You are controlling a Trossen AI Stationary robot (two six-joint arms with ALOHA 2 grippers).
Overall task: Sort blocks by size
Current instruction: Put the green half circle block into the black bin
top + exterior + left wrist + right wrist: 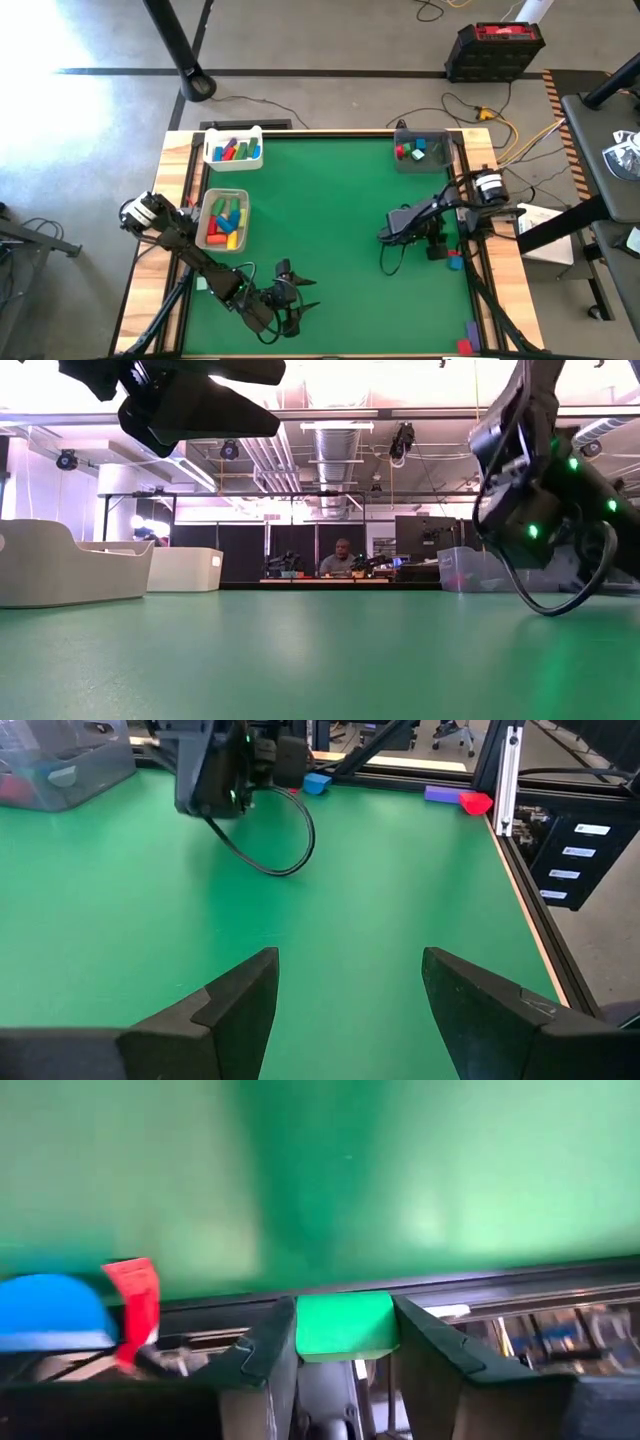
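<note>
The green table (330, 230) spreads under me, and most of its middle carries no blocks. Along its far-left edge stands a white tray (233, 148) with a mix of coloured blocks, and nearer on the left a second tray (225, 220) holds more, red, yellow, green and blue among them. At the far right corner a grey tray (424, 152) has a few blocks too, red, green and blue. Whether each tray matches one size I cannot judge from here.

My right gripper (345, 1345) sits low by the table's right edge, its fingers closed on a green block (345, 1323) squeezed between them. Just beside it lie a blue block (50, 1312) and a red block (135, 1305), at the edge rail. Farther along that same right edge, near the front corner, a purple block (440, 793) and another red block (476, 802) lie touching each other.

My left gripper (345, 1010) hangs over the front of the table, fingers spread apart with nothing in them, waiting.

So I judge the sorting well along: three trays filled, one block in hand to drop, and about four strays by the right edge yet to collect.
</note>
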